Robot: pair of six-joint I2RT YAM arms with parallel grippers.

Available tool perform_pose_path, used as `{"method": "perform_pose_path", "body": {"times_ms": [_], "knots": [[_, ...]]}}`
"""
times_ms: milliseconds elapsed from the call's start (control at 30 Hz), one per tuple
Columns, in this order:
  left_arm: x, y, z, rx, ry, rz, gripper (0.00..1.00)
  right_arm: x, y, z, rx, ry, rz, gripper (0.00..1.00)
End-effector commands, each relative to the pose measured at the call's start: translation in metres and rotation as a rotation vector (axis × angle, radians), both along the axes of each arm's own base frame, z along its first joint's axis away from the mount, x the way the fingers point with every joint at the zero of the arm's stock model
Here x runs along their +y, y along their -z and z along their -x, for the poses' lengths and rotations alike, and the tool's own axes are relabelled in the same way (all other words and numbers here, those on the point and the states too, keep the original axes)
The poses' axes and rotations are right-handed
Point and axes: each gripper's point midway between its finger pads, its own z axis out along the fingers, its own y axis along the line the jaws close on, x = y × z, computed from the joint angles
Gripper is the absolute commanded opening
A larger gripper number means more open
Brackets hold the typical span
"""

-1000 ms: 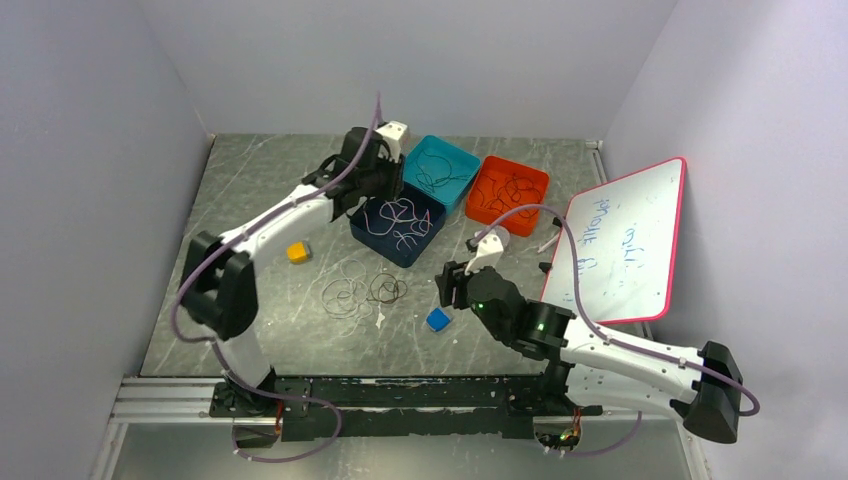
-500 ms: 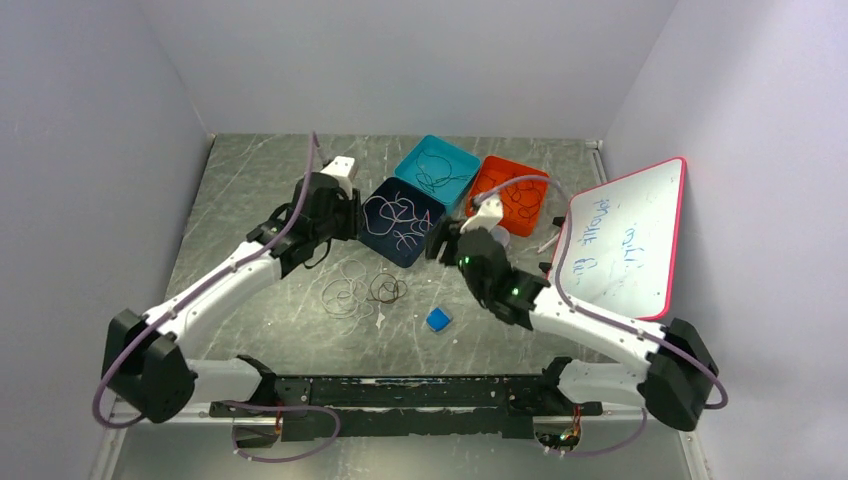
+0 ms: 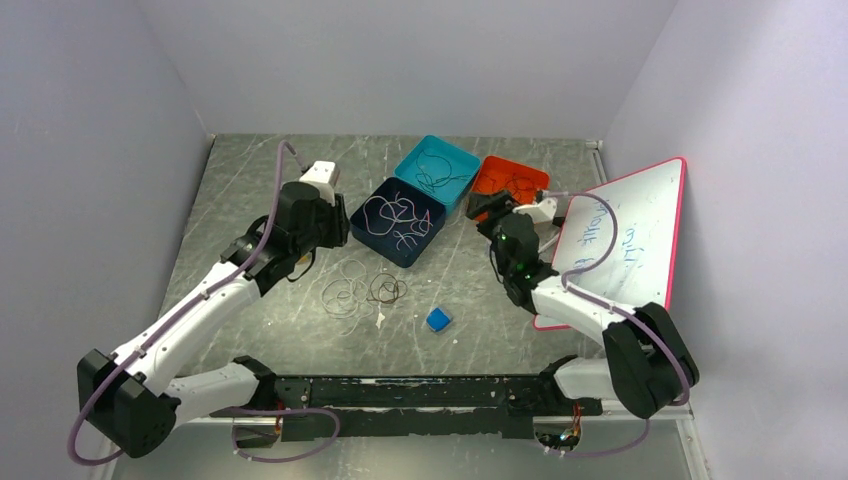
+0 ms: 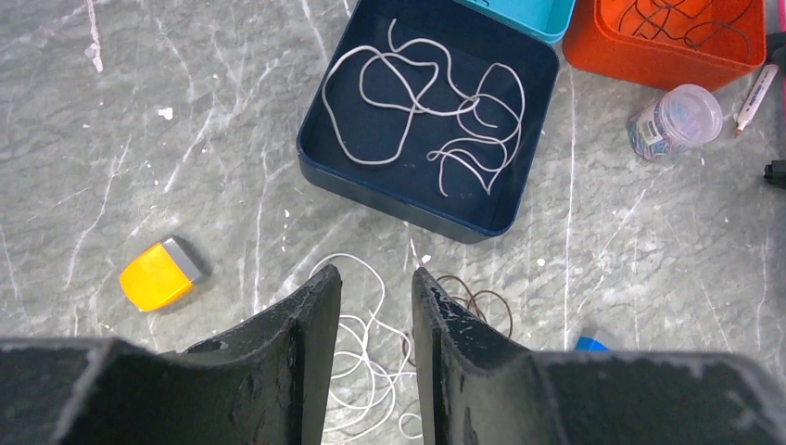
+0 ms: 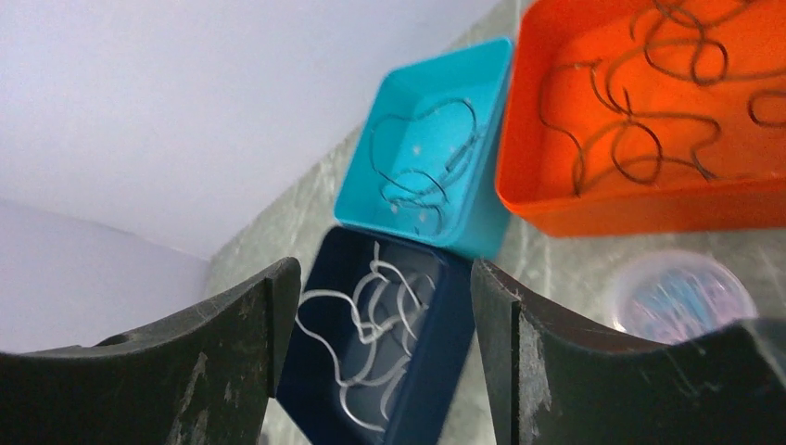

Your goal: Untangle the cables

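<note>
Viewing from above, we see the cables (image 3: 362,288), thin wiry whitish and dark loops, tangled on the scratched grey marbled table (image 3: 250,180) at lower centre. More lie coiled in the square navy tray (image 3: 398,222), teal tray (image 3: 436,168) and orange tray (image 3: 510,180). We find the left gripper (image 4: 375,275) narrowly parted and the right gripper (image 5: 382,273) widely parted, both empty, with scuffed matte black fingers (image 4: 297,352).
</note>
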Motion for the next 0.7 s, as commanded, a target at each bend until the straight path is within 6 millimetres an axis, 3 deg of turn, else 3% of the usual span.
{"method": "perform_pose_path", "body": {"times_ms": [0,200,367,667], "knots": [[0.01,-0.005,0.006,-0.012,-0.007,-0.02,0.4,0.01,-0.007,0.014,-0.054,-0.106,-0.056,0.71],[0.009,0.002,0.009,0.003,-0.008,-0.01,0.39,0.019,0.021,0.038,-0.014,-0.234,0.026,0.72],[0.008,0.007,0.012,0.018,-0.006,0.001,0.4,0.05,0.047,0.065,0.068,-0.473,0.109,0.7],[0.0,0.048,0.025,0.125,-0.023,0.083,0.42,0.082,0.068,0.1,0.256,-0.698,0.312,0.69]]}}
